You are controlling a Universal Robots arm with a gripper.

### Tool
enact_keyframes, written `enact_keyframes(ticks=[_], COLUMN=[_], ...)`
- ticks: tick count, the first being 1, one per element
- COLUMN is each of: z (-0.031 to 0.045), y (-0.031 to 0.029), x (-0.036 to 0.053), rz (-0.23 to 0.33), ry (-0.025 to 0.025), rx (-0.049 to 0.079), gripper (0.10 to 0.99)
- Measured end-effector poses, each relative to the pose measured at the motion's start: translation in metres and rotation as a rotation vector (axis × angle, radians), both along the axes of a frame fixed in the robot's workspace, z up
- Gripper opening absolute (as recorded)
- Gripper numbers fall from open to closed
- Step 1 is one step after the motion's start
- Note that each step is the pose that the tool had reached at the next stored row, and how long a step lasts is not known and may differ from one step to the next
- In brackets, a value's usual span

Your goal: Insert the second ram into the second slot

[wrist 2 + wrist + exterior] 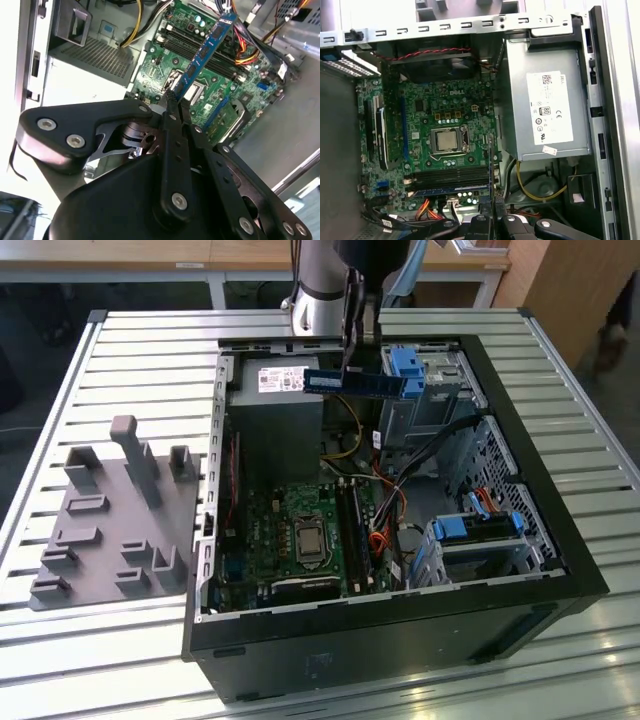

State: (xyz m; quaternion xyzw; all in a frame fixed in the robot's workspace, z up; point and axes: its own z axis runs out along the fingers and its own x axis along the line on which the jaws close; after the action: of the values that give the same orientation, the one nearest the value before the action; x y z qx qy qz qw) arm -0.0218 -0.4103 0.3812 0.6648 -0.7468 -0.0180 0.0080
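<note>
Claw [349, 362] pinching the memory stick [382, 386], stick level above the open computer case [400, 650], motherboard [290, 530] underneath.

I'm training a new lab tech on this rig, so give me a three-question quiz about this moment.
1. True or false: the hand grips the thin dark-blue RAM stick.
2. The stick is: A) held over the open black computer case, B) seated in a slot, C) lying on a grey tray.
3. Fill in: the grey metal power-supply box carries a white ____.
Key: 1 true; 2 A; 3 label.
</note>
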Motion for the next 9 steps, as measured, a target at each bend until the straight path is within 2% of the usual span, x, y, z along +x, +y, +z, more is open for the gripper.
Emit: enact_keyframes(ticks=[9], z=[-0.0006], y=[0.0], x=[0.0], rz=[-0.065], ry=[0.0], rx=[0.0], gripper=[0.137])
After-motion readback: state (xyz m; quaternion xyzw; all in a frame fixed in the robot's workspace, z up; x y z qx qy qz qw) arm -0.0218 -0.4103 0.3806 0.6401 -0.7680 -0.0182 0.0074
